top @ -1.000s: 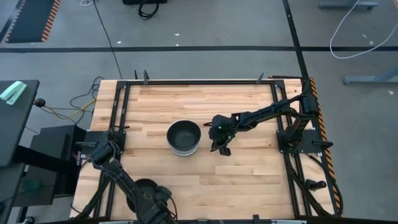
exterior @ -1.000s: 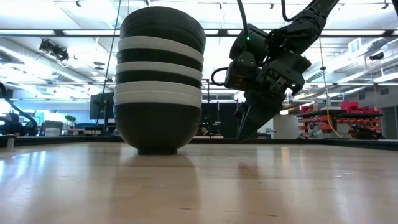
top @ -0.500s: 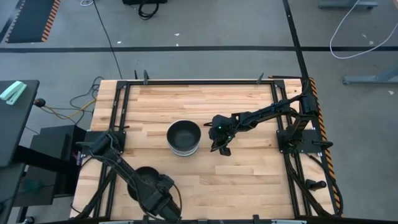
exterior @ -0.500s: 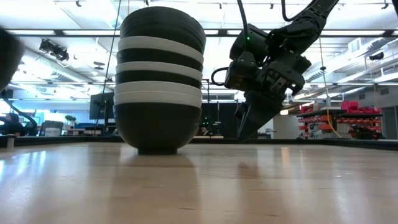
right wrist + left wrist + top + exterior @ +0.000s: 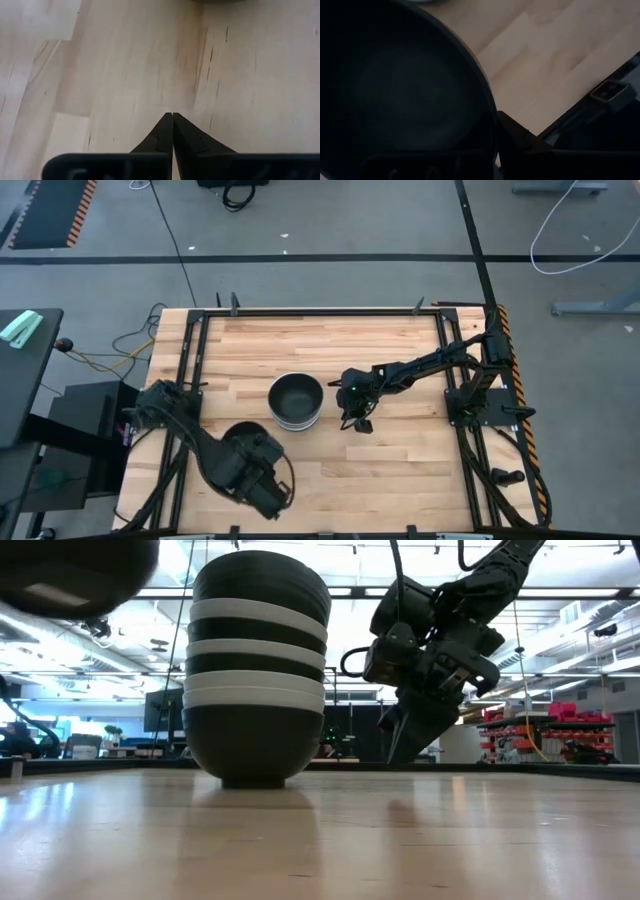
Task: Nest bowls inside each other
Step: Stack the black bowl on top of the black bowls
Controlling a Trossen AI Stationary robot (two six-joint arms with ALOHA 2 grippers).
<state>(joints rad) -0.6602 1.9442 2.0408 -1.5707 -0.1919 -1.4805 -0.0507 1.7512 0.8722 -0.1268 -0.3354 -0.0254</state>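
A stack of nested black and white bowls point(image 5: 296, 401) point(image 5: 257, 670) stands on its black bottom bowl in the middle of the table. My left gripper point(image 5: 258, 468) point(image 5: 495, 120) is shut on a single glossy black bowl point(image 5: 240, 444) point(image 5: 70, 575) point(image 5: 395, 85), near and left of the stack. My right gripper point(image 5: 358, 420) point(image 5: 398, 748) point(image 5: 172, 116) hovers just right of the stack, shut and empty, fingers pointing down at bare wood. My left gripper holds the black bowl by its rim point(image 5: 487, 107) on the side toward the table's near right. One finger point(image 5: 520, 137) lies outside the wall; the inner one is lost against the dark inside. The bowl is lifted clear of the table, mouth up.
Bare wooden tabletop point(image 5: 400, 460) lies all around the stack. Black frame rails point(image 5: 190, 380) point(image 5: 465, 380) run along the left and right sides, and a rail with a bracket point(image 5: 607, 92) shows past the table's edge in the left wrist view.
My left gripper has carried the black bowl from the table's near edge up and toward the stack; the bowl has come into the low view's top left corner. My right gripper has stayed almost still.
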